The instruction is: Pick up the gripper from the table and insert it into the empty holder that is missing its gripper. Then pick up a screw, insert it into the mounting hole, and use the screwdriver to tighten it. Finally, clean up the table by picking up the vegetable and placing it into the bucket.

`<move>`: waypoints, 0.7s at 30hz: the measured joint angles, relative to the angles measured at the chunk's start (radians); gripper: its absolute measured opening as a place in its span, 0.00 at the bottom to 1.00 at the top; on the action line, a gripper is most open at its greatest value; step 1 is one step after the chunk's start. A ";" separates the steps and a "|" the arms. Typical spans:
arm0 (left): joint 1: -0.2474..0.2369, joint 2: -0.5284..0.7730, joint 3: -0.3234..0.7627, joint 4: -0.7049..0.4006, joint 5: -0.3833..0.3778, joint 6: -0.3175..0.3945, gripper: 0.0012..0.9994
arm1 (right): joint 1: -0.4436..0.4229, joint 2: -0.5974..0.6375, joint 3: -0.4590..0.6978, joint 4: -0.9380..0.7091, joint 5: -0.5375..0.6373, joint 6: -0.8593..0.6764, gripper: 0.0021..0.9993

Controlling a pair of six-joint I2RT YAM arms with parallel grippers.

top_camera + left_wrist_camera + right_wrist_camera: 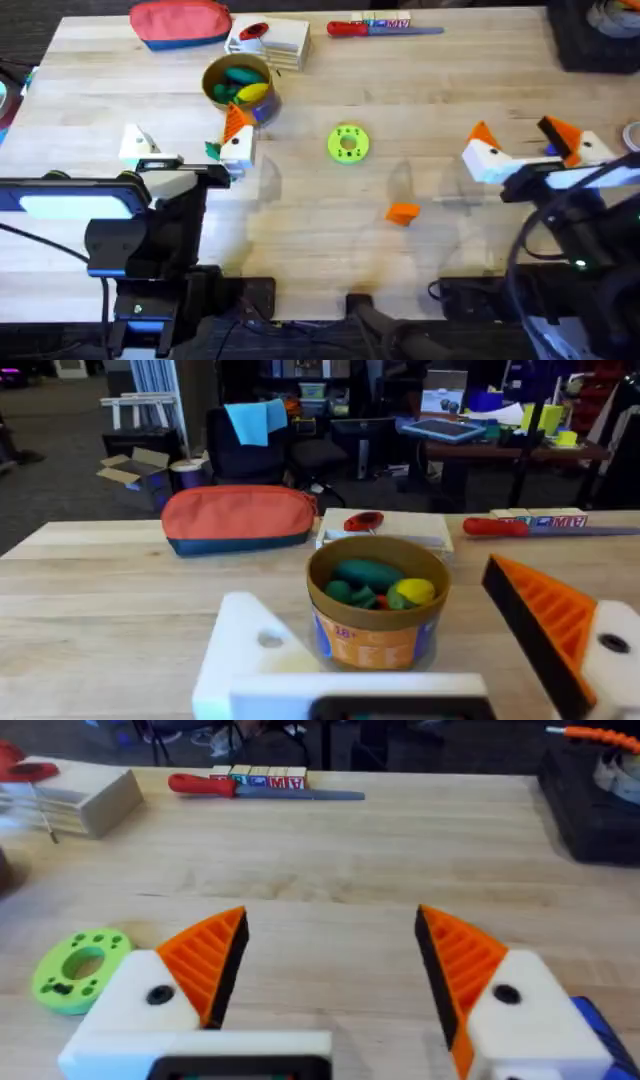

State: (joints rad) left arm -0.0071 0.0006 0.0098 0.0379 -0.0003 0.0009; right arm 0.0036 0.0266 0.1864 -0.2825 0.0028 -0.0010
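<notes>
Orange fingertip [402, 213] lies loose on the worktop [300, 230], between the arms and nearer the right one. The right gripper [520, 142] stands released, both pads fitted; the left gripper [185, 148] is also released, one white holder [255, 655] bare. Approach the wedge from above, align the fingers across its narrow sides, then clench gently.

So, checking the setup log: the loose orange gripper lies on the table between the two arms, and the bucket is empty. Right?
Not quite. The gripper does lie loose on the table between the arms, but the bucket is not empty: the left wrist view shows green and yellow toy pieces inside it.
</notes>
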 joint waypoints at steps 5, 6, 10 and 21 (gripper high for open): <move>0.000 0.009 0.155 -0.191 -0.005 0.003 0.99 | 0.000 0.121 0.236 -0.155 -0.001 0.000 0.99; 0.000 0.019 0.216 -0.258 -0.009 0.004 0.99 | 0.000 0.150 0.280 -0.170 -0.002 0.000 0.99; 0.000 0.133 0.503 -0.547 -0.032 0.007 0.99 | 0.000 0.273 0.436 -0.201 -0.003 0.000 0.99; 0.000 0.721 0.931 -1.187 -0.042 -0.093 0.99 | 0.000 0.516 0.687 -0.380 -0.003 0.000 0.99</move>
State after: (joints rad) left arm -0.0071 0.7220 0.9409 -1.1494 -0.0423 -0.0921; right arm 0.0036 0.5422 0.8737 -0.6625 -0.0006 -0.0010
